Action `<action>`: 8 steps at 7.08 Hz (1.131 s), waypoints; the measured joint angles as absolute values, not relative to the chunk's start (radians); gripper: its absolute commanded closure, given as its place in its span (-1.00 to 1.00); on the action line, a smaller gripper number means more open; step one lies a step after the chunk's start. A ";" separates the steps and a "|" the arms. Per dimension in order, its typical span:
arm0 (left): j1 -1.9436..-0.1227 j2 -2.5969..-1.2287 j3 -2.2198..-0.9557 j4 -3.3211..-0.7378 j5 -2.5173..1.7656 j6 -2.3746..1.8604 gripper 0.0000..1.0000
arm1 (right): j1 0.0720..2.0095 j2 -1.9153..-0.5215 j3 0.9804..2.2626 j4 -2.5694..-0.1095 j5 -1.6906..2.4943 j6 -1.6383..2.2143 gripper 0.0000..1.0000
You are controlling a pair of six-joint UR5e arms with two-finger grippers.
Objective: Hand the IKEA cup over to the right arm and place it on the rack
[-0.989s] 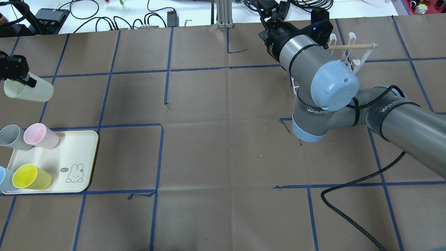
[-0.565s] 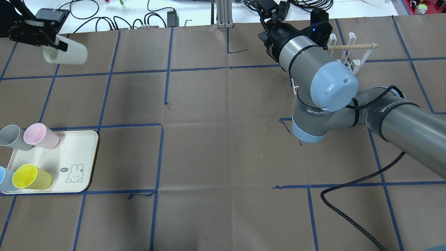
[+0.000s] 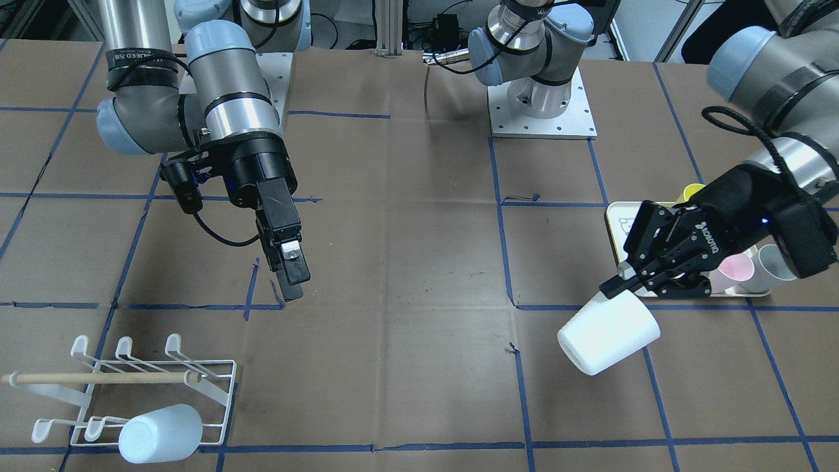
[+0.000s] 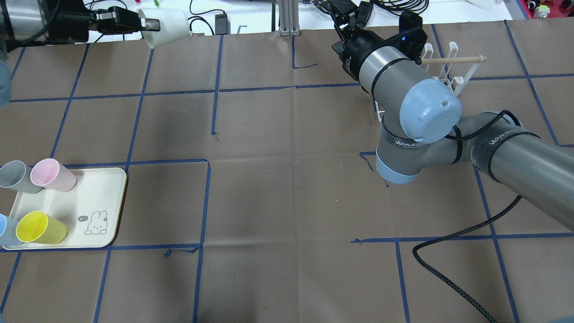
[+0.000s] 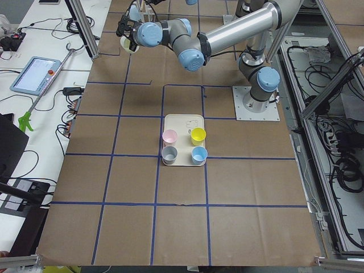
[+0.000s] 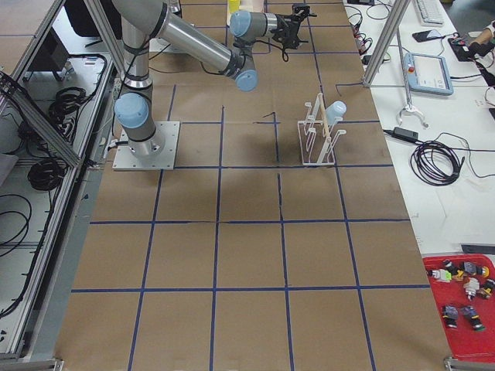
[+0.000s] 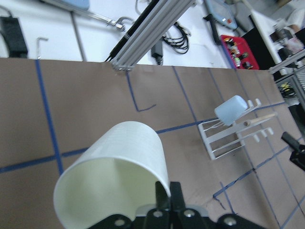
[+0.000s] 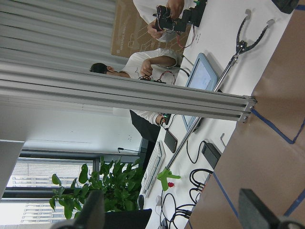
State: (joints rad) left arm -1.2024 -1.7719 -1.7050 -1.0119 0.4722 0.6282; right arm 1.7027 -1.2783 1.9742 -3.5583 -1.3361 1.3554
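My left gripper [image 3: 624, 282] is shut on the rim of a cream-white cup [image 3: 606, 341] and holds it tilted in the air. In the overhead view the left gripper [image 4: 145, 23] and the cup [image 4: 165, 22] are at the far left of the table. The left wrist view shows the cup [image 7: 114, 186] from close up. My right gripper [image 3: 293, 276] hangs open and empty over the table, with its fingers [image 8: 93, 212] wide apart. The white wire rack [image 3: 131, 387] stands beyond it, with a pale blue cup [image 3: 160, 431] on it. The rack also shows in the overhead view [image 4: 448, 67].
A cream tray [image 4: 105, 188] with a bunny drawing stands at the near left and holds pink [image 4: 51, 174], grey [image 4: 13, 176], yellow [image 4: 39, 227] and blue cups. A black cable [image 4: 453, 251] hangs from the right arm at the near right. Cables and an aluminium post [image 4: 287, 18] stand past the far edge.
My left gripper has carried the cream cup from the table's left edge toward the far side and to the right, turning it. The right arm has not moved.
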 measured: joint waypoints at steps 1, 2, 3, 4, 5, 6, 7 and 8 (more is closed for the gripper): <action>-1.234 -1.797 -1.764 -0.828 0.402 0.627 0.97 | 1.703 -1.278 1.974 -3.556 -1.336 1.387 -0.99; -1.278 -1.828 -1.797 -0.660 0.354 0.625 0.94 | 1.703 -1.278 1.973 -3.555 -1.335 1.434 -1.00; -1.321 -1.862 -1.811 -0.530 0.324 0.623 0.92 | 1.703 -1.277 1.973 -3.553 -1.335 1.464 -1.00; -1.350 -1.898 -1.821 -0.428 0.303 0.623 0.92 | 1.704 -1.275 1.973 -3.552 -1.335 1.475 -1.00; -1.367 -1.939 -1.839 -0.327 0.275 0.624 0.91 | 1.704 -1.274 1.973 -3.551 -1.336 1.478 -1.00; -1.375 -1.972 -1.868 -0.215 0.241 0.610 0.89 | 1.704 -1.272 1.973 -3.551 -1.336 1.478 -1.00; -1.384 -1.985 -1.899 -0.119 0.219 0.573 0.88 | 1.704 -1.270 1.973 -3.550 -1.336 1.477 -1.00; -1.406 -1.982 -1.918 -0.064 0.218 0.531 0.88 | 1.705 -1.268 1.973 -3.549 -1.338 1.478 -1.00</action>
State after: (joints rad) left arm -1.4060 -1.9817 -1.9178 -0.0637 0.2177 0.5313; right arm 1.7047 -1.2680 1.9729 -3.5487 -1.3378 1.4777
